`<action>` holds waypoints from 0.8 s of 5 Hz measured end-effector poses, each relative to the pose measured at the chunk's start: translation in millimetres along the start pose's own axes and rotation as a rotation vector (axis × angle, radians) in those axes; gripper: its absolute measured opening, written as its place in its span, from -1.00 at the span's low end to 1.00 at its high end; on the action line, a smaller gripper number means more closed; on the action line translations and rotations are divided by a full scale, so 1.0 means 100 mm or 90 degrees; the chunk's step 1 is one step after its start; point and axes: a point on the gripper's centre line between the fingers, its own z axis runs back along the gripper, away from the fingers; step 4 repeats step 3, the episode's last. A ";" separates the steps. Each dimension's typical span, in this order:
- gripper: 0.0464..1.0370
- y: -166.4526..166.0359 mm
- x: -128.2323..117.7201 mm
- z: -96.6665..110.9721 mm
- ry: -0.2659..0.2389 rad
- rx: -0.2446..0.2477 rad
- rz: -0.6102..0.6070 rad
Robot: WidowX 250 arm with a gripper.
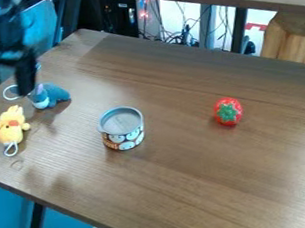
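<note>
The gripper (pixel 8 92) hung wide open near the table's (pixel 188 183) upper-left edge, by a blue plush donkey (pixel 50 95); a yellow plush chick (pixel 10 125), round tin (pixel 122 130) and toy strawberry (pixel 228 112) lay farther in.

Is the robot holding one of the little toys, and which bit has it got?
It's holding nothing. The gripper is open, its fingers spread with no toy between them. The blue toy is nearest, on the table.
</note>
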 end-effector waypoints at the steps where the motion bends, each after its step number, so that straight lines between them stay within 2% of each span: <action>1: 0.94 -0.27 0.11 0.36 -0.031 0.044 -0.103; 2: 0.93 -0.41 0.24 0.38 -0.031 0.054 -0.152; 3: 0.93 -0.46 0.34 0.14 0.005 0.033 -0.173; 4: 0.93 -0.46 0.34 0.14 0.005 0.033 -0.173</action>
